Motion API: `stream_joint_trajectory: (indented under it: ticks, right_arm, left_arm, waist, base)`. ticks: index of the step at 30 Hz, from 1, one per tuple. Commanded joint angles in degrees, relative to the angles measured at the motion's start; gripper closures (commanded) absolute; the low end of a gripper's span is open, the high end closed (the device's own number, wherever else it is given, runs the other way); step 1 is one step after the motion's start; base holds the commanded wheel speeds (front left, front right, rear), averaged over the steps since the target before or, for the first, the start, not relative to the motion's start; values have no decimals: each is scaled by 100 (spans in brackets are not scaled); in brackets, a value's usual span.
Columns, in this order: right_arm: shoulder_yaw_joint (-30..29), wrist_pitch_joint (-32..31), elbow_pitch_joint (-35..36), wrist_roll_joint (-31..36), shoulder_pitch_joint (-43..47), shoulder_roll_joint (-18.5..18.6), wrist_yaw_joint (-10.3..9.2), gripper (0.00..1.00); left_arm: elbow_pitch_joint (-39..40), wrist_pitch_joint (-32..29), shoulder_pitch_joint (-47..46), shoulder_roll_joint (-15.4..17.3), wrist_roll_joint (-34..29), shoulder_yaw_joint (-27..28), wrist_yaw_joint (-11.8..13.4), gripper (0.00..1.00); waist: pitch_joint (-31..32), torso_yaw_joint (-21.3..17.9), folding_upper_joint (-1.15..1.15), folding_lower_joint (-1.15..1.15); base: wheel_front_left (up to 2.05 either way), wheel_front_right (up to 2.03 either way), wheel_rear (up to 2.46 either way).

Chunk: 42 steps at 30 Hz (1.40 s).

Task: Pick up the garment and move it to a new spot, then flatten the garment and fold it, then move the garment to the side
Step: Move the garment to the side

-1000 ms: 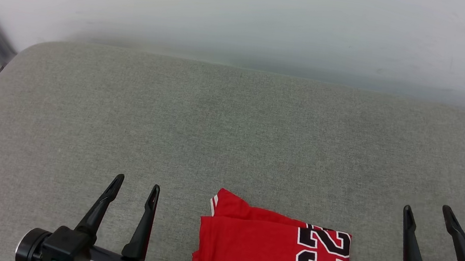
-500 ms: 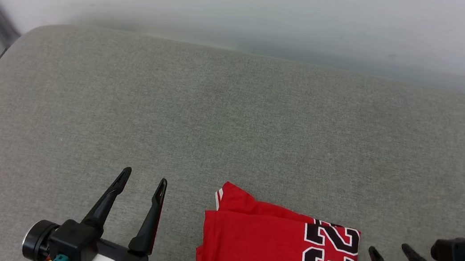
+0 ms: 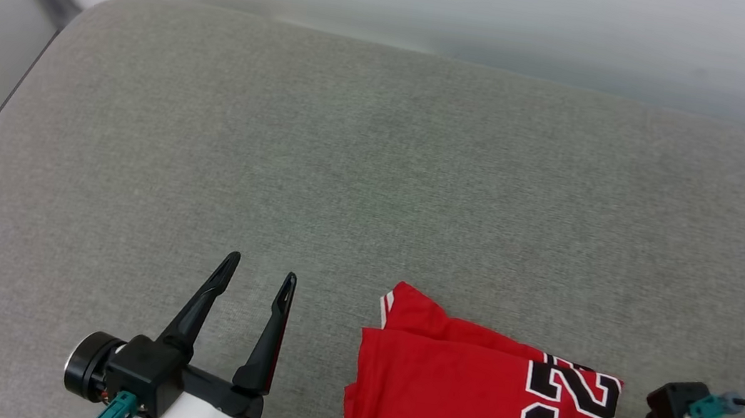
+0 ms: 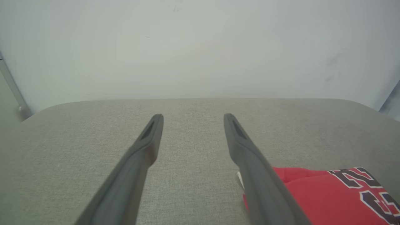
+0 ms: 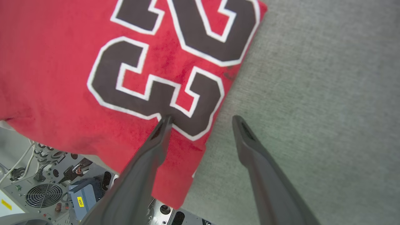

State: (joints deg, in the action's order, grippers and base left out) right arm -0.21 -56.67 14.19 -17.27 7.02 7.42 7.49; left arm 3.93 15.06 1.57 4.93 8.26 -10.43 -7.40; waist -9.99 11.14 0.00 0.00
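As the folded shirt (image 3: 462, 401) lies at the near edge of the cushion (image 3: 378, 166), my wide-open right gripper (image 5: 202, 118) should straddle its side hem and pinch every layer; my left gripper (image 3: 263, 266) hovers open alongside.

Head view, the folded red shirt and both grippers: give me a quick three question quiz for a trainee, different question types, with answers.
1. True or false: the left gripper grips the garment.
2. Which number shows on the garment? A 32, B 23, C 45.
3. Fill in: the right gripper, over the garment's edge, has its jaws ___.
Key: 1 false; 2 B; 3 open.
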Motion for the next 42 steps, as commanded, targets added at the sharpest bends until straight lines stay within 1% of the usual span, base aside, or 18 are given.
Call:
stream_joint_trajectory:
  ticks: [1,3,8,13,14,15,18,22,24,27,32,33,34,36,38,42]
  right_arm:
    - [15,-29,-82,84,-89,-51,0,0]
    - [57,-73,-319,111,-159,-154,0,0]
    - [272,-9,-752,214,-249,-280,0,0]
    - [618,-3,-1295,359,-274,-278,8,0]
    - [702,-1,-1396,399,-279,-256,9,47]
    - [771,23,-1480,422,-291,-239,9,100]
    - [830,164,-1595,493,-365,-157,6,100]
    - [817,411,-1558,679,-622,58,-6,100]
    - [891,494,-1490,913,-770,301,-13,100]
    - [1154,539,-1323,1157,-987,685,-13,100]
    - [1748,441,-906,1336,-1550,1569,-4,100]
    - [1997,370,-760,1310,-1777,1990,-4,100]
    - [2108,338,-689,1271,-1899,2204,-3,100]
    - [2213,309,-612,1212,-2149,2584,-3,100]
    - [2222,366,-592,1157,-2399,2884,-3,100]
    - [2101,611,-807,1206,-2779,3425,-3,100]
  left_arm:
    - [-4,14,-93,-12,-12,-7,-9,0]
    - [-22,14,-102,-22,-11,-30,-9,0]
    - [-22,14,-159,-33,-9,-83,-9,0]
    - [-44,14,-203,-30,-27,-120,-9,0]
    - [-51,14,-207,-27,-35,-126,-9,0]
    - [-57,14,-208,-25,-44,-135,-9,0]
    - [-73,14,-206,-18,-51,-138,-9,0]
    - [-106,14,-162,27,-25,-268,-9,0]
    - [-86,14,-142,46,-30,-290,-8,0]
    - [-58,13,-140,4,-27,-355,-9,0]
    - [-19,14,-280,-16,-99,-587,-9,0]
    - [18,13,-355,-5,-141,-661,-9,0]
    - [56,13,-403,-1,-162,-703,-9,0]
    - [123,13,-515,-2,-194,-749,-9,0]
    - [186,13,-641,16,-224,-796,-9,0]
    - [306,14,-920,121,-291,-954,-9,0]
  waist:
    - [-58,91,0,0]
    - [-103,182,0,0]
    - [-192,285,0,0]
    - [-241,327,0,0]
    - [-249,328,0,0]
    - [-254,327,0,0]
    - [-226,298,0,0]
    - [-135,154,0,0]
    - [-108,19,0,0]
    - [-97,-253,0,0]
    - [-240,-860,0,0]
    - [-369,-1142,0,0]
    - [-460,-1295,0,0]
    - [-643,-1546,0,0]
    - [-847,-1776,0,0]
    - [-1252,-2139,0,0]
  base:
    - [0,0,0]
    - [0,0,0]
    - [0,0,0]
    - [0,0,0]
    - [0,0,0]
    - [0,0,0]
    - [0,0,0]
    - [0,0,0]
    - [0,0,0]
    - [0,0,0]
    - [0,0,0]
    - [0,0,0]
    - [0,0,0]
    - [0,0,0]
    - [0,0,0]
    - [0,0,0]
